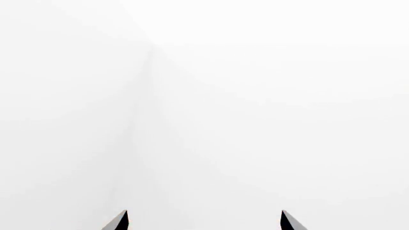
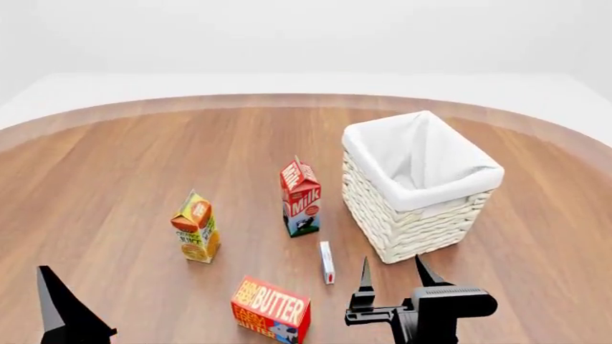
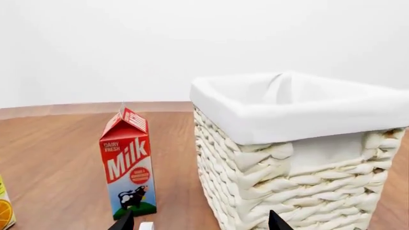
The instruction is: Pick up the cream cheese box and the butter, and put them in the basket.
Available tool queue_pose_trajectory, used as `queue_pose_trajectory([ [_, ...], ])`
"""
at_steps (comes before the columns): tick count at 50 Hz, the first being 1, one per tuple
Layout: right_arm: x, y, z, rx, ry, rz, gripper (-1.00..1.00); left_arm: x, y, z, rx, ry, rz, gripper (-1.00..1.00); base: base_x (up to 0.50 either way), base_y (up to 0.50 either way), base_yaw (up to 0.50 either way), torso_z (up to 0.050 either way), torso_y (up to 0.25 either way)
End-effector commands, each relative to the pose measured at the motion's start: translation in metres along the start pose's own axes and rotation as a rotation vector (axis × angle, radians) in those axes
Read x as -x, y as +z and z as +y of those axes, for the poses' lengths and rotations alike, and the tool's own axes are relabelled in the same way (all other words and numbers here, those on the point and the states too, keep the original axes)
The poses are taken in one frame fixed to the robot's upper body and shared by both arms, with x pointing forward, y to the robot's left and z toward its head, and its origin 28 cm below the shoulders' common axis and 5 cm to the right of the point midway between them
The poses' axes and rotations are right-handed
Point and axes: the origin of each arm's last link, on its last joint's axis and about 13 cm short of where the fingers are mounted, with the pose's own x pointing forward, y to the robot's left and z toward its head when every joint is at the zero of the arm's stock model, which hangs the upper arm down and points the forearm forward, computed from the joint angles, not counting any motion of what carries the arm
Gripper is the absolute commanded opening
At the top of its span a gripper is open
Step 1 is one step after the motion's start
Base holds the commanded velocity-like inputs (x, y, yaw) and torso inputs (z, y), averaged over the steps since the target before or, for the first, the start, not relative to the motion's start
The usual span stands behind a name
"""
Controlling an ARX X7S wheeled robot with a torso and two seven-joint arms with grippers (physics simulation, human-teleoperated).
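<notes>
Nothing has gone into the basket [image 2: 421, 188] yet, as far as the head view shows: its white liner looks bare inside, and both items sit out on the tabletop [image 2: 115, 179], so both pickups and both drops are left. The butter [image 2: 271, 310] lies near the bottom centre of the frame, lettering up, with its blue side toward the lower right. The cream cheese [image 2: 327, 261] is a thin white box standing on edge just above and right of the butter, between the milk [image 2: 301, 197] and the right claw [image 2: 392, 278], and near the basket's lower left corner. The juice [image 2: 196, 227] stands left of centre, well apart from both. The right claw sits at the bottom of the frame, right of centre, with its two dark fingers spread apart and nothing between them; the cream cheese is just to its upper left, not touching. In the right wrist view a white corner of that box [image 3: 146, 225] peeks in at the bottom edge beside one fingertip [image 3: 125, 223]. The left claw [image 1: 204, 220] faces blank white in its own view, prongs wide and empty; the butter lies well to the right of it in the head view.
</notes>
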Motion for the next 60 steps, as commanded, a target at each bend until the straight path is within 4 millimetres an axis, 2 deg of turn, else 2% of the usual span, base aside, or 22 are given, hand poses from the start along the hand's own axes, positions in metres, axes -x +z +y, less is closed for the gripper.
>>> queue_pose_trajectory([
  [1, -0.0005, -0.0003, 0.0004, -0.003, -0.002, 0.014, 1.0, -0.0005, -0.0003, -0.0001, 0.0, 0.0, 0.0, 1.0, 0.0, 0.0, 0.0, 0.0, 0.0],
  [26, 0.0, 0.0014, 0.0007, -0.016, 0.002, 0.013, 1.0, -0.0029, -0.0006, 0.0002, 0.0, 0.001, 0.001, 1.0, 0.0, 0.0, 0.0, 0.0, 0.0],
  [42, -0.0007, -0.0001, 0.001, -0.013, 0.007, 0.019, 1.0, -0.0024, -0.0006, 0.0, -0.001, -0.001, 0.001, 1.0, 0.19, 0.0, 0.0, 0.0, 0.0],
  [60, -0.0006, 0.0014, 0.0029, -0.019, 0.009, 0.036, 1.0, -0.004, -0.0003, -0.0003, 0.0, -0.003, 0.001, 1.0, 0.01, 0.0, 0.0, 0.0, 0.0],
])
